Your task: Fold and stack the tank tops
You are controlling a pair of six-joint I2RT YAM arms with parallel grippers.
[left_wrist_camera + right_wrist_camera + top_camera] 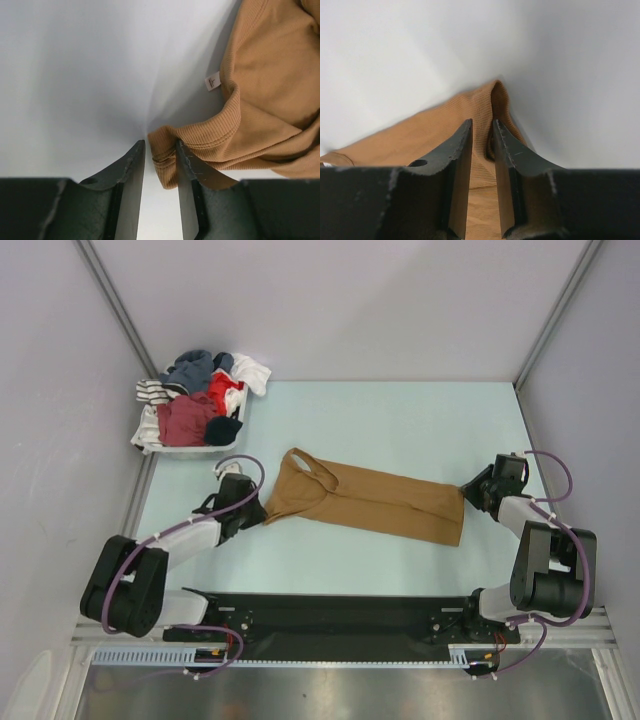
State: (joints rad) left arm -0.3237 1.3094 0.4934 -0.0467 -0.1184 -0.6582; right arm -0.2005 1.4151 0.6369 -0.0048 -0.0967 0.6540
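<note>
Tank top (365, 502): showing tan-brown, finely ribbed; label (212, 81) showing white.
Worktop (400, 420): showing pale mint.
Basket (190, 450): showing white.
Clothes (200, 400): showing maroon, red, navy, white, black-and-white stripes.
Cables (190, 528): showing purple.

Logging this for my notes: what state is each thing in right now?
tan tank top: folded lengthwise into a long strip.
left hand: straddling the top's shoulder edge, grip unclear.
right hand: part open at the hem corner.
white basket: heaped with mixed clothes.
</note>
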